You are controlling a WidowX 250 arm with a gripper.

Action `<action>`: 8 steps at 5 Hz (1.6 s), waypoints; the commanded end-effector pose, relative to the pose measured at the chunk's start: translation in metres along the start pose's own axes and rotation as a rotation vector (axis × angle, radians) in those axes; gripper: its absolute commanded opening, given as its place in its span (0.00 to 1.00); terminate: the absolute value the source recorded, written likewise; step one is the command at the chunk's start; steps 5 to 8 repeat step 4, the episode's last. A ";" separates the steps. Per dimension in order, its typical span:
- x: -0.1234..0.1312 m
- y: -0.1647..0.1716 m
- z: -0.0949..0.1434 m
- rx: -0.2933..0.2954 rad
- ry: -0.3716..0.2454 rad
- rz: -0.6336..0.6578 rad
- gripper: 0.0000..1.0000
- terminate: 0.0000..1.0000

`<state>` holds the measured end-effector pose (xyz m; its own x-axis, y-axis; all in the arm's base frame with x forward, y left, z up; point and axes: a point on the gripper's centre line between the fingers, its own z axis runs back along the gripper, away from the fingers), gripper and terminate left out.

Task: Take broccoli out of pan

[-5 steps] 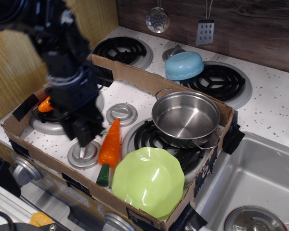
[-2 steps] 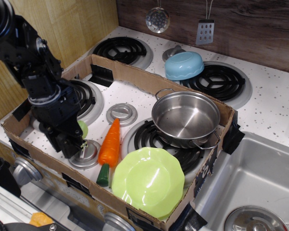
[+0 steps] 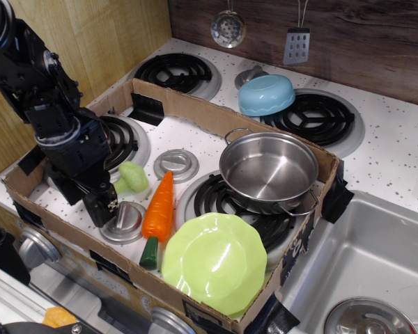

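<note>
The broccoli (image 3: 133,177), a small pale lime-green floret, lies on the white stove top inside the cardboard box, just left of the orange carrot (image 3: 159,204). The steel pan (image 3: 268,169) stands empty on the front right burner. My black gripper (image 3: 103,203) points down just left of the broccoli, over a small silver disc (image 3: 122,221). It holds nothing and looks open; its fingers are dark and hard to make out.
A glossy lime-green plate (image 3: 214,261) leans at the box's front. A cardboard box wall (image 3: 195,111) rings the stove area. A light blue bowl (image 3: 266,94) sits upside down at the back. A second silver disc (image 3: 175,165) lies mid-box. A sink (image 3: 376,264) is at the right.
My arm has moved left from the carrot. The broccoli, half hidden by the gripper a moment ago, now lies in plain view on the stove top.
</note>
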<state>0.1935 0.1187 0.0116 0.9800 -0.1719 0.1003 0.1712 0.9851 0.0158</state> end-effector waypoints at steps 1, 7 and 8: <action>0.011 -0.001 0.043 0.073 0.010 0.001 1.00 0.00; 0.035 -0.001 0.076 0.103 -0.023 -0.083 1.00 1.00; 0.035 -0.001 0.076 0.103 -0.023 -0.083 1.00 1.00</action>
